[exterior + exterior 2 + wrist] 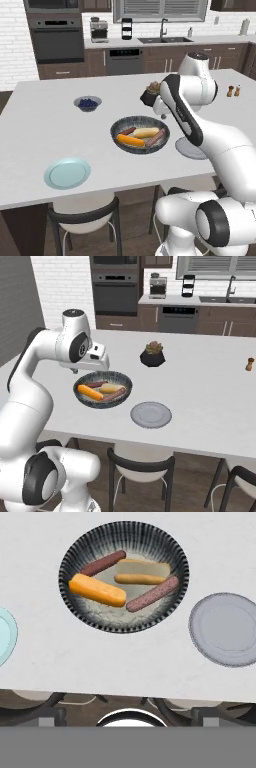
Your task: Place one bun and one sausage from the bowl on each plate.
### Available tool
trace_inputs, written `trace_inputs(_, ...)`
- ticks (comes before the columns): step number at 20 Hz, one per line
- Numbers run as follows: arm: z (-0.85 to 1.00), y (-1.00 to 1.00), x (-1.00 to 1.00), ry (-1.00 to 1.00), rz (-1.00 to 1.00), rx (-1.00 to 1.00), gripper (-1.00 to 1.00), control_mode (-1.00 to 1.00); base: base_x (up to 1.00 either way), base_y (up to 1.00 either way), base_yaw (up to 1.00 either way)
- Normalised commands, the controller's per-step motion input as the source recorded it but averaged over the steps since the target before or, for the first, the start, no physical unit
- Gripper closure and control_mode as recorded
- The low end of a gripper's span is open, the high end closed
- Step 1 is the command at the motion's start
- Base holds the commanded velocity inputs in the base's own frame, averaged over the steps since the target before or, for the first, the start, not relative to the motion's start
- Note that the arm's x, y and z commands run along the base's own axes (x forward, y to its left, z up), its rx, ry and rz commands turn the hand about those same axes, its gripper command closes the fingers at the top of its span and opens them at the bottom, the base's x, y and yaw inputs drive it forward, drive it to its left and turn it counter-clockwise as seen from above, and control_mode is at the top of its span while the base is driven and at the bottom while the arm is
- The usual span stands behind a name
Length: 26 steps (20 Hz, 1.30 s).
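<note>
Grey-rimmed bowl (75, 604) holds both buns and sausages because you've moved nothing; your gripper (100, 361) hovers above, whether open I cannot tell

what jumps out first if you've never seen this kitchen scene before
The wide dark bowl in the middle of the white counter draws the eye: it holds an orange-golden bun, a pale bun and two reddish-brown sausages. A bare pale blue-green plate lies to one side of it near the counter's front edge, and a bare grey plate to the other. The big white arm hangs over the bowl.
</note>
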Motion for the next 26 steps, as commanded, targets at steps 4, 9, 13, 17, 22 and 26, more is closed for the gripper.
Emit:
trace_inputs(4,0.00,0.00,0.00,0.00,0.00,0.00,-1.00,1.00,0.78,0.28,0.00)
trace_inputs(9,0.00,0.02,0.17,0.00,0.00,-0.01,-1.00,-1.00,0.26,0.18,0.00)
trace_inputs(13,-0.09,0.17,0.69,-0.06,0.15,0.01,-1.00,-1.00,0.00,0.00,0.00)
trace_inputs(17,-0.19,0.73,0.98,0.00,0.45,-0.01,-1.00,-1.00,0.00,0.00,0.00)
trace_inputs(22,-0.82,0.35,0.89,0.01,0.54,-0.14,-1.00,-1.00,0.00,0.00,0.00)
trace_inputs(26,-0.78,0.03,0.81,0.27,0.22,-0.04,-1.00,-1.00,0.00,0.00,0.00)
